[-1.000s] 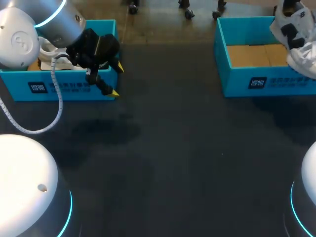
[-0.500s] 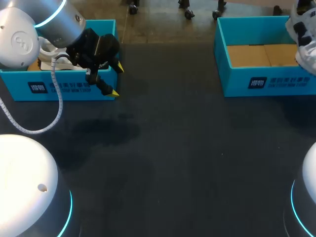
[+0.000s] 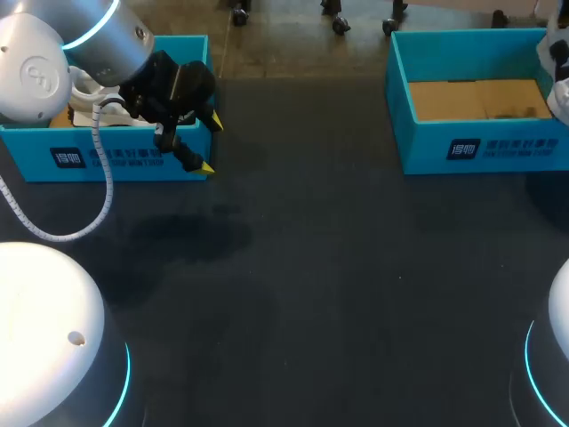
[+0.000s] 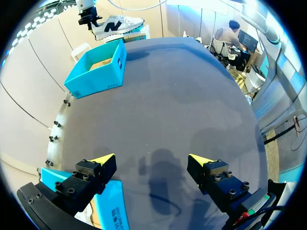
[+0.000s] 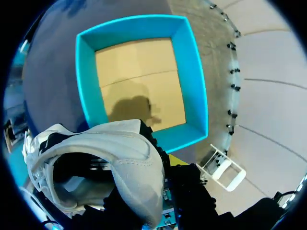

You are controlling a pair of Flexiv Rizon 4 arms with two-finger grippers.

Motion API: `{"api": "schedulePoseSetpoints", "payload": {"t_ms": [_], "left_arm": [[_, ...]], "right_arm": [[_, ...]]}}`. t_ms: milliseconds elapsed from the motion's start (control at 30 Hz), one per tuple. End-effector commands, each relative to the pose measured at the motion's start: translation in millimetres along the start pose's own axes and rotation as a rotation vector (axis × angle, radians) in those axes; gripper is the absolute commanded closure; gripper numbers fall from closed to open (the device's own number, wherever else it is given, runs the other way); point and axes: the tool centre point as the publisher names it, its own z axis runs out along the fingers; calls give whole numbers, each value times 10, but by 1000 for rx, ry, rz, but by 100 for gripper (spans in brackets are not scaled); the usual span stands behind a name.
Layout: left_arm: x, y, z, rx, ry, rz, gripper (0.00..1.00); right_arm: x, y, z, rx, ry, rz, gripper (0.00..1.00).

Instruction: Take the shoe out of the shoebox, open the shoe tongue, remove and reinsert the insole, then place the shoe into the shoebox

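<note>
Right wrist view: right gripper pinches the white sneaker, held above the empty shoebox, likely to be set down in it; left gripper, fingers spread, hovers well apart from that shoebox.

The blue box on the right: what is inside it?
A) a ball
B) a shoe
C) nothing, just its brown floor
C: the shoebox shows only bare brown cardboard inside, and the shoe is held up outside it.
</note>
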Motion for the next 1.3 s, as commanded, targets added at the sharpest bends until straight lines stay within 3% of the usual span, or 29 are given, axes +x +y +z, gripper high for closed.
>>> {"api": "schedulePoseSetpoints", "payload": {"t_ms": [33, 267, 533, 567, 700, 1000, 1300], "left_arm": [[0, -2, -1, -4, 0, 0, 0], [0, -2, -1, -4, 0, 0, 0], [0, -2, -1, -4, 0, 0, 0], [0, -2, -1, -4, 0, 0, 0], [0, -2, -1, -4, 0, 0, 0], [0, -2, -1, -4, 0, 0, 0], [0, -2, -1, -4, 0, 0, 0]], "right_arm": [[-20, 7, 35, 7, 6, 36, 100], [-15, -57, 24, -11, 12, 208, 100], [38, -184, -61, -34, 2, 505, 100], [57, -196, -63, -10, 14, 563, 100], [105, -241, -48, -62, 25, 714, 100], [212, -367, -104, 64, 111, 989, 100], [284, -441, -66, 119, 149, 1150, 100]]}}
